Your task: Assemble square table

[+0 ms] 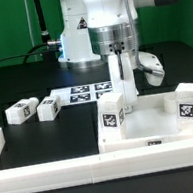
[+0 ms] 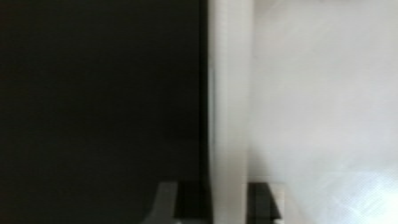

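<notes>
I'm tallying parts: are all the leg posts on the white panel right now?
No: two leg posts lie on the black table at the exterior view's left, off the square panel.

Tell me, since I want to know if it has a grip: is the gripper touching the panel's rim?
Touching. The wrist view shows the gripper shut, with the panel's rim pinched between its fingers.

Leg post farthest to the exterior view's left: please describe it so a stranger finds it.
From the white square panel, cross the black table toward the exterior view's left. The leg post lies there beside another post, but farther out from the panel.
</notes>
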Tool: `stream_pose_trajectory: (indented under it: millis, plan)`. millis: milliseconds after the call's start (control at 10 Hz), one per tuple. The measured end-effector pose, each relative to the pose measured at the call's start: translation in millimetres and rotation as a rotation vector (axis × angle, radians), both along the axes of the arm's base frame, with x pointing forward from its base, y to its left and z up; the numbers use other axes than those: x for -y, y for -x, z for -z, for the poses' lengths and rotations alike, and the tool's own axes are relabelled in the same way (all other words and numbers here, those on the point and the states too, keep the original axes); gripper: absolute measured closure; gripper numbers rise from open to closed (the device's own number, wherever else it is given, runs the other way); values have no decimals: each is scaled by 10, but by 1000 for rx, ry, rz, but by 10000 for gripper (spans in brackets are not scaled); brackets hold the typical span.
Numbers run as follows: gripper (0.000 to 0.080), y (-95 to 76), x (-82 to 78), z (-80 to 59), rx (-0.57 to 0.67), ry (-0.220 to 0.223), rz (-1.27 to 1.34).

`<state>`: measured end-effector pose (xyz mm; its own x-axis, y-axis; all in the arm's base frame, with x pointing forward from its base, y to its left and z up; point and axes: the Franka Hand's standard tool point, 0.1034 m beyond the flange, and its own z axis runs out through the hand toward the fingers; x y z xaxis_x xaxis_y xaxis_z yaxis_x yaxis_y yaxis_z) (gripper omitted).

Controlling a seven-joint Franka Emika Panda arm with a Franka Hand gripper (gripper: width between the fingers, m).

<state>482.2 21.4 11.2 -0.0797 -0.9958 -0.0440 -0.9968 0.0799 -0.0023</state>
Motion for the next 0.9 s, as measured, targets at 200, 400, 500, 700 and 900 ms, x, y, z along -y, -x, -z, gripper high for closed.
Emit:
stream_pose_trajectory:
  millis: [200, 400, 500, 700, 900]
  plan:
    - [742, 119, 206, -16, 2, 8, -94]
    - [742, 161, 479, -53, 2, 15, -193]
    - [742, 157, 586, -70, -4, 13, -225]
    - [742, 138, 609, -67, -7, 12, -272]
    - [742, 147, 617, -54, -5, 12, -426]
